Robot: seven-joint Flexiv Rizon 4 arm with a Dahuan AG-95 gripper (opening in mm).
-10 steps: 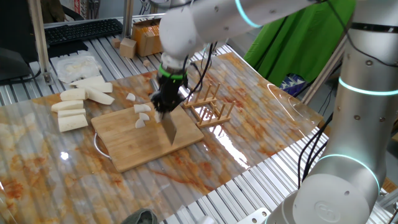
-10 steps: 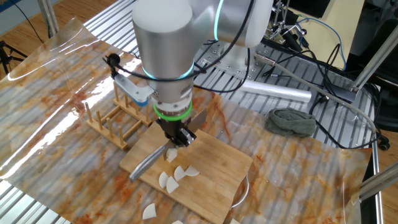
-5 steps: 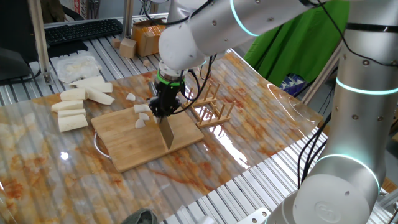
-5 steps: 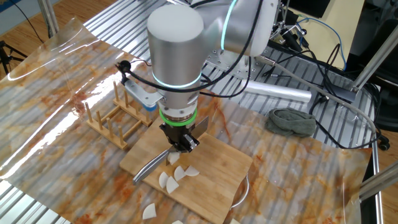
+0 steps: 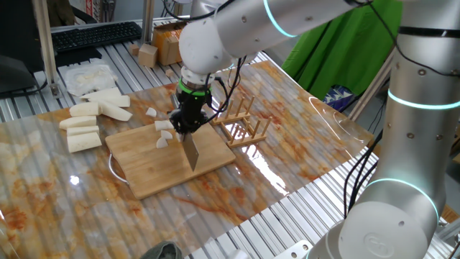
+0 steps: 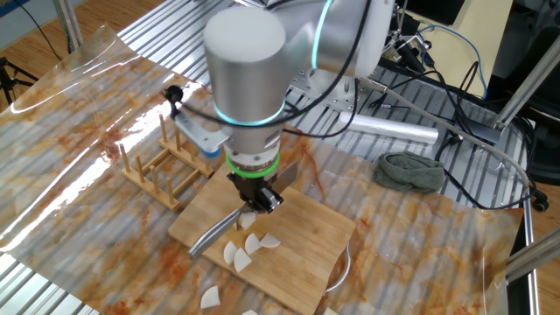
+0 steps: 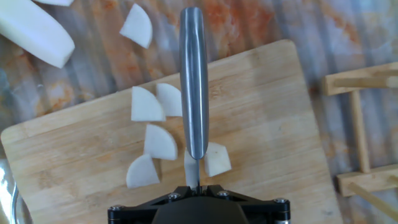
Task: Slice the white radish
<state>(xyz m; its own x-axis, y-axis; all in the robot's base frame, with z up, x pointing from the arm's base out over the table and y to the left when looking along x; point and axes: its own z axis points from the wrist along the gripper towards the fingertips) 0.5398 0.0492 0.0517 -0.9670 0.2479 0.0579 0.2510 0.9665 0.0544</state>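
Claw (image 5: pixel 189 126) clamped on the knife (image 7: pixel 194 87), pointing straight down over the cutting board (image 7: pixel 267 124), white radish (image 7: pixel 147 104) wedges lying on the board beside the blade.

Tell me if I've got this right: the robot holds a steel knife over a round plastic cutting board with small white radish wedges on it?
Not quite. The cutting board is rectangular and made of light wood, not round plastic; the hand view shows its straight edges and grain. The rest holds: the end effector grips the steel knife over the board, with small white radish wedges on it.
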